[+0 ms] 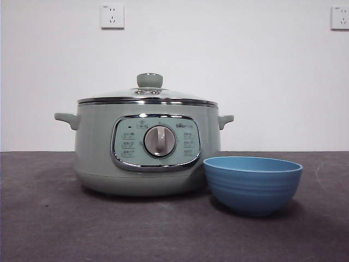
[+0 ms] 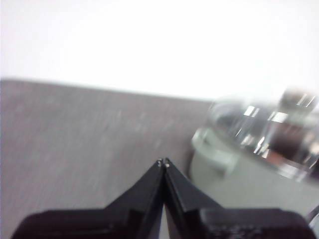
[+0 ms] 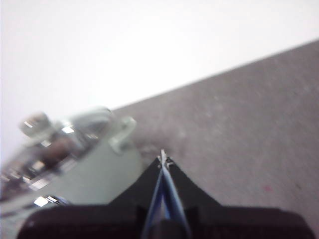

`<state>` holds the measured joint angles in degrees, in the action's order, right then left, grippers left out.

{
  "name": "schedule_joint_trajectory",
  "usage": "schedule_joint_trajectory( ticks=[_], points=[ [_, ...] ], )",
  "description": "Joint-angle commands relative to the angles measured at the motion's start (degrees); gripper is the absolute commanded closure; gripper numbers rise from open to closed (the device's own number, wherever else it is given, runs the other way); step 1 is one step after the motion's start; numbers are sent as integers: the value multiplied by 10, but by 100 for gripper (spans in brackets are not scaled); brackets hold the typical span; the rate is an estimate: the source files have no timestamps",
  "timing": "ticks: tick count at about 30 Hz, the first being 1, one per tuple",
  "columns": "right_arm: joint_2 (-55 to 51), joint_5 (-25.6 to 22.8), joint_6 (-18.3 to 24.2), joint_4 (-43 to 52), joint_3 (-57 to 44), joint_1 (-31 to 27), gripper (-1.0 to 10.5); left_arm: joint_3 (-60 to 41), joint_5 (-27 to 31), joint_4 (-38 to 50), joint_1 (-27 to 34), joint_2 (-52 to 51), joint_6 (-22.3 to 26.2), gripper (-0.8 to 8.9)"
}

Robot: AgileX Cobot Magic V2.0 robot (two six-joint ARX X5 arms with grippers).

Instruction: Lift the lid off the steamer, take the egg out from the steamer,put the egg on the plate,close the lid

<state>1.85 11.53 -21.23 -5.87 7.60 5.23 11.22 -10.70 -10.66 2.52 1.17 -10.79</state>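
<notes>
Plain white wall behind, the lid (image 1: 148,94) sits on the steamer (image 1: 146,150) mid-counter (image 1: 49,224), the plate (image 1: 252,183) touching for a short egg drop, left tool (image 2: 163,163) and right tool (image 3: 163,160) both pinched closed, empty, off to the sides.

The left gripper (image 2: 164,162) has 2 matte black jaws, wedge-shaped and tapering to thin tips with small pale specks. The right gripper (image 3: 163,160) is the same black, with a bluish sheen along the seam between its 2 jaws.
</notes>
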Motion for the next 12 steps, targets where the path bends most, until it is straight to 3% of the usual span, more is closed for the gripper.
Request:
schedule_joint_trajectory(
  ticks=[1, 7, 12],
  points=[
    [25, 19, -14, 6, 36, 1, 958, 42, -16, -8, 1, 17, -15, 821],
    [128, 98, 9, -20, 143, 1, 958, 148, -78, -67, 1, 86, -9, 821],
    [228, 180, 66, -88, 252, 1, 958, 233, -144, -125, 1, 156, 15, 821]
  ],
)
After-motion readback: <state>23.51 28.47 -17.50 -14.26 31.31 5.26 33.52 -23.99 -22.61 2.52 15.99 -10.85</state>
